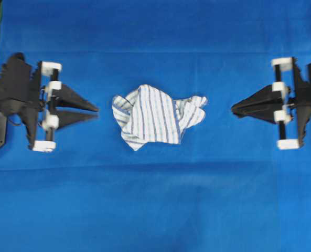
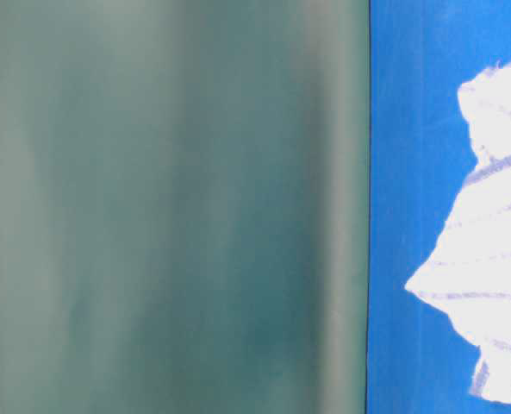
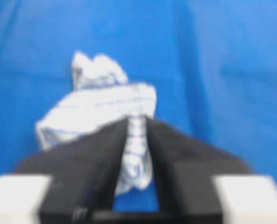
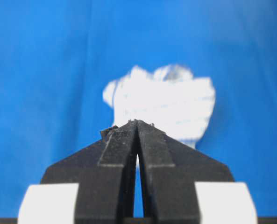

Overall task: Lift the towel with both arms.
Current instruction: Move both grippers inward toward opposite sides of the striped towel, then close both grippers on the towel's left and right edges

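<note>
Striped towel point(image 1: 158, 119) lies crumpled between both arms, left fingers point(image 1: 79, 105) slightly apart, right fingers point(image 1: 244, 104) together; each should pinch an opposite edge evenly.

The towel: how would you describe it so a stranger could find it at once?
A plain blue tablecloth covers the table. Midway between the two black grippers lies a small crumpled white cloth towel. Its thin blue and grey stripes mark it as the only patterned, soft thing there.
</note>
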